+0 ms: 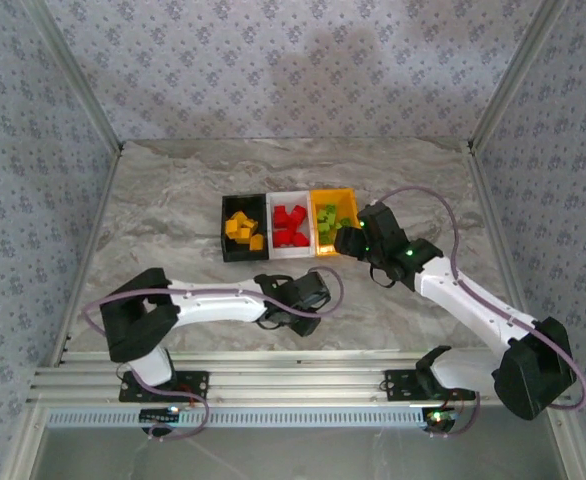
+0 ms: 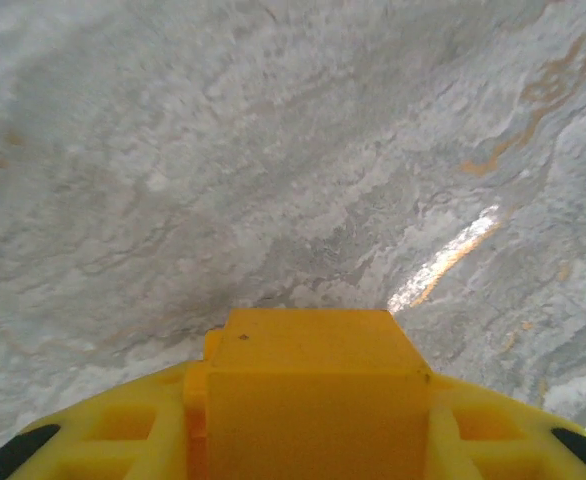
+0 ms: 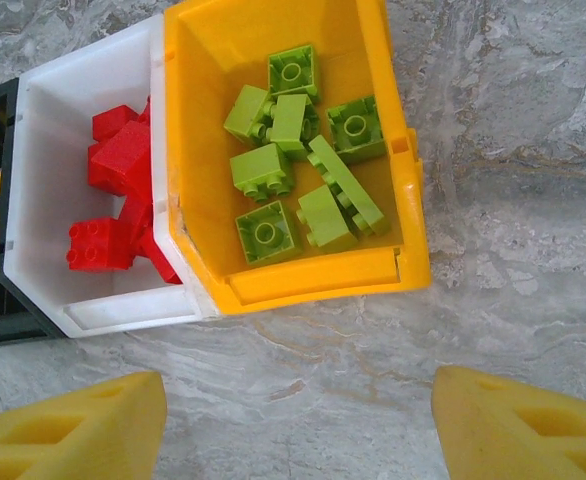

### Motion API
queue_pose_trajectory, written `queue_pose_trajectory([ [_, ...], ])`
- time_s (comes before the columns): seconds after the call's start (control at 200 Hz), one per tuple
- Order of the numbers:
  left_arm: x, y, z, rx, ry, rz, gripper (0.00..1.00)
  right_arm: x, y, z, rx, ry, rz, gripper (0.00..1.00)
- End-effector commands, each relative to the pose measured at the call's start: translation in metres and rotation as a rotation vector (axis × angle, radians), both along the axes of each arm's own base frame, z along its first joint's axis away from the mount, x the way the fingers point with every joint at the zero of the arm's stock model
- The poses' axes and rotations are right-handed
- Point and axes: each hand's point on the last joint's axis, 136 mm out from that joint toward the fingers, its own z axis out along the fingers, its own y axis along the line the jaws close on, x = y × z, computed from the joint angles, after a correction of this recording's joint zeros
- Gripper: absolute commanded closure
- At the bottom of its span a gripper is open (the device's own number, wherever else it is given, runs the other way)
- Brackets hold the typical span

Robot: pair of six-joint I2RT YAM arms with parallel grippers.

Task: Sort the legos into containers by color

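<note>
Green legos (image 3: 293,170) in the orange bin (image 3: 303,285), red legos (image 3: 123,200) in the white bin (image 3: 123,315), yellow legos (image 1: 243,228) in the black bin (image 1: 229,247). Bins sit side by side in a row, mid-surface (image 2: 273,150). Left hand (image 1: 311,292): clamped on one orange-yellow lego (image 2: 313,400), over bare surface on the near side of the bins. Right hand (image 3: 293,410): fingers apart, nothing between them, just at the orange bin's near side.
</note>
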Motion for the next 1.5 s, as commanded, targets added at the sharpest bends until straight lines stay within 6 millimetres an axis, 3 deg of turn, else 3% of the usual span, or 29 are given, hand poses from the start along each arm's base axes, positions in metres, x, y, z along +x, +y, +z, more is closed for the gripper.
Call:
queue_pose_trajectory([
  [0.0, 0.019, 0.018, 0.033, -0.043, -0.073, 0.083, 0.68, 0.001, -0.007, 0.001, 0.000, -0.013, -0.035, 0.28],
  [0.07, 0.043, 0.039, 0.054, -0.068, -0.139, 0.177, 0.68, 0.001, -0.006, 0.001, 0.002, -0.013, -0.035, 0.28],
  [0.24, 0.117, 0.111, 0.101, -0.133, -0.265, 0.505, 0.67, -0.002, -0.007, -0.007, 0.004, -0.001, -0.040, 0.28],
  [0.34, 0.156, 0.134, 0.117, -0.190, -0.312, 0.612, 0.64, -0.003, -0.008, -0.010, 0.001, 0.005, -0.042, 0.28],
  [0.48, 0.204, 0.136, 0.122, -0.240, -0.306, 0.668, 0.64, -0.006, -0.012, -0.011, -0.010, 0.006, -0.049, 0.28],
  [0.66, 0.251, 0.130, 0.114, -0.246, -0.277, 0.698, 0.63, -0.012, -0.017, -0.011, -0.012, 0.007, -0.051, 0.28],
  [0.705, 0.259, 0.129, 0.110, -0.243, -0.268, 0.705, 0.60, -0.014, -0.018, -0.011, -0.012, 0.007, -0.052, 0.27],
  [0.77, 0.266, 0.127, 0.108, -0.236, -0.257, 0.707, 0.46, -0.015, -0.019, -0.010, -0.007, 0.003, -0.054, 0.27],
  [0.894, 0.269, 0.124, 0.124, -0.259, -0.272, 0.703, 0.23, -0.016, -0.019, -0.004, 0.006, -0.017, -0.051, 0.25],
  [1.014, 0.259, 0.128, 0.163, -0.327, -0.331, 0.703, 0.11, -0.016, -0.022, 0.004, 0.021, -0.049, -0.057, 0.24],
  [1.044, 0.254, 0.130, 0.173, -0.346, -0.347, 0.704, 0.01, -0.015, -0.022, 0.007, 0.021, -0.062, -0.056, 0.23],
  [1.164, 0.229, 0.148, 0.211, -0.418, -0.428, 0.714, 0.01, -0.013, -0.025, 0.016, 0.014, -0.109, -0.059, 0.20],
  [1.259, 0.207, 0.176, 0.230, -0.447, -0.540, 0.756, 0.01, -0.012, -0.029, 0.023, 0.005, -0.150, -0.073, 0.17],
  [1.284, 0.201, 0.185, 0.234, -0.450, -0.580, 0.773, 0.00, -0.012, -0.030, 0.023, 0.000, -0.159, -0.086, 0.13],
  [1.299, 0.199, 0.190, 0.237, -0.453, -0.605, 0.784, 0.00, -0.012, -0.032, 0.024, -0.004, -0.165, -0.093, 0.03],
  [1.314, 0.195, 0.196, 0.238, -0.452, -0.628, 0.797, 0.00, -0.012, -0.032, 0.025, -0.008, -0.174, -0.098, 0.00],
  [1.409, 0.179, 0.240, 0.242, -0.411, -0.785, 0.912, 0.00, -0.013, -0.045, 0.025, -0.037, -0.208, -0.177, 0.00],
  [1.494, 0.171, 0.272, 0.227, -0.305, -0.859, 0.977, 0.00, -0.015, -0.052, 0.029, -0.043, -0.255, -0.208, 0.00],
])
